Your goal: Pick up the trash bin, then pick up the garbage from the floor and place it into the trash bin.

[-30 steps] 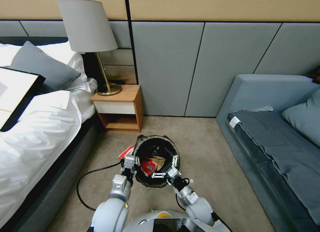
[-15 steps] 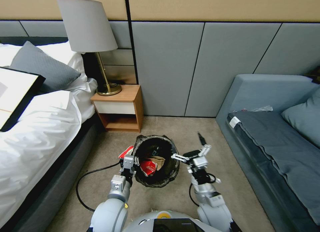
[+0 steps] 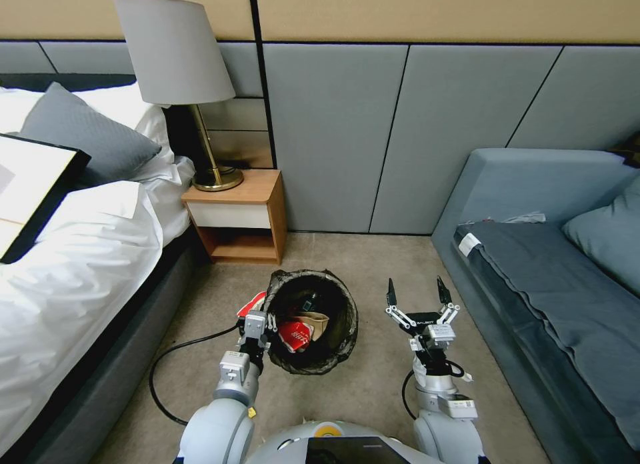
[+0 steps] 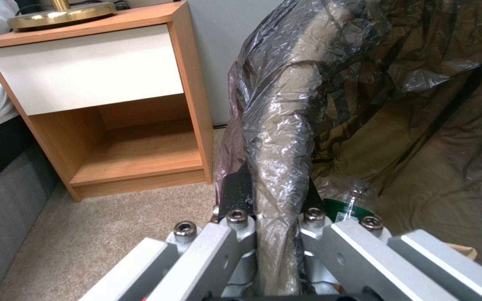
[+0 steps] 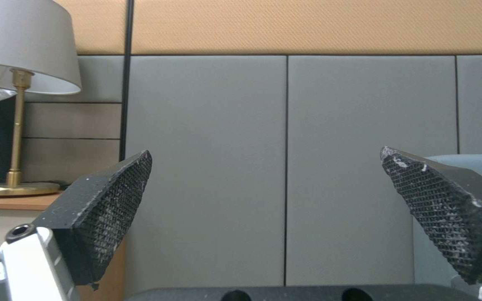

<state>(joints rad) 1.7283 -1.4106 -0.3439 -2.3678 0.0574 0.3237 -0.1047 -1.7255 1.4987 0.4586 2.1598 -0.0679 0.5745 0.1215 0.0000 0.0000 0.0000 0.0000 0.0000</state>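
The trash bin point(image 3: 333, 344), lined with a crinkled dark bag, is held just off the carpet in front of me. My left gripper point(image 3: 257, 325) is shut on its left rim. In the left wrist view the fingers point(image 4: 235, 196) clamp the bag-covered rim point(image 4: 277, 138). Garbage lies inside: a red-and-white wrapper point(image 3: 295, 335), a brown cardboard scrap point(image 3: 320, 322) and a plastic bottle point(image 4: 346, 200). Another red-and-white wrapper point(image 3: 251, 304) shows just beyond the left gripper, outside the rim. My right gripper point(image 3: 415, 293) is open to the right of the bin, its pads point(image 5: 110, 217) wide apart, nothing between them.
A wooden nightstand point(image 3: 241, 214) with a brass lamp point(image 3: 177, 57) stands behind the bin. The bed point(image 3: 73, 264) runs along the left and a grey sofa point(image 3: 553, 277) along the right. A black cable point(image 3: 175, 347) loops out from my left arm.
The right gripper has left the bin's near rim, swung out to the right and turned to face the wall, still open. The left gripper and the bin have stayed put.
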